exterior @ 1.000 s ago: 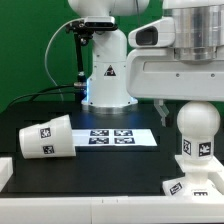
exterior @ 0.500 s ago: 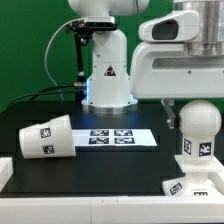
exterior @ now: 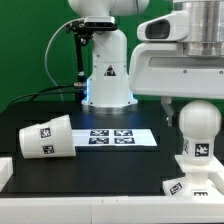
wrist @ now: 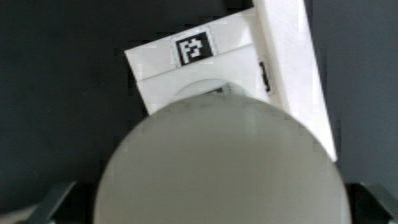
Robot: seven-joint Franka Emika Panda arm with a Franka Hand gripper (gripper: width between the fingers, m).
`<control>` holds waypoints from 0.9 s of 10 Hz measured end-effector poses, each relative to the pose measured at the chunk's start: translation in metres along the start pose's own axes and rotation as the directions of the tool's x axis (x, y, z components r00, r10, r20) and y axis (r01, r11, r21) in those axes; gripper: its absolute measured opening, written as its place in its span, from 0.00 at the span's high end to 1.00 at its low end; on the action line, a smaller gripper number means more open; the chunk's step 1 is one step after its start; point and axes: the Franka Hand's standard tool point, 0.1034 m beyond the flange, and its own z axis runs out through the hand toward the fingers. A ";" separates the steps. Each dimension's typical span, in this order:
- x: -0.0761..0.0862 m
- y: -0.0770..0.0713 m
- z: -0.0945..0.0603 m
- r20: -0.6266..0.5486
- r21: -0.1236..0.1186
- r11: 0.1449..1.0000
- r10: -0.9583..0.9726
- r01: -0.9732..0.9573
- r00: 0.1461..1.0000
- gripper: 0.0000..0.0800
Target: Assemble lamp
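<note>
One black table (exterior: pixel 70 165) fills my exterior feed, and I take the marker board (exterior: pixel 118 137) lying flat on it as my reference. Behind that board stands the arm (exterior: pixel 105 75), whose wrist end reaches in high up on the exterior view's right of the board.

Next in size, the shade (exterior: pixel 45 137) lies on its side to the exterior view's left of the board. It is well apart from the other lamp parts, and a tag shows on its wall.

The bulb (exterior: pixel 197 125) stands upright to the exterior view's right of the board, neck down, with the neck's tag facing the camera. Its neck meets the top of the base (exterior: pixel 192 186), which sits on the table on that same right side, nearer the camera than the board.

The gripper (exterior: pixel 196 106) hangs right over the bulb's crown. I see one finger (exterior: pixel 168 107) beside the dome, but I cannot tell whether the fingers press on it or stand clear.

On my wrist feed the bulb (wrist: pixel 214 160) covers most of the picture, with the base (wrist: pixel 178 75) and its tag beyond it.
</note>
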 end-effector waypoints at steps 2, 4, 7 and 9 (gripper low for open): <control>0.002 0.003 0.000 -0.022 0.019 0.970 0.244 -0.244 0.970 0.28; 0.000 0.004 0.001 -0.005 0.046 0.865 0.501 -0.500 0.865 0.28; -0.005 -0.001 0.003 0.084 0.150 0.556 0.816 -0.817 0.571 0.28; -0.005 -0.002 0.004 0.085 0.148 0.562 0.813 -0.814 0.577 0.20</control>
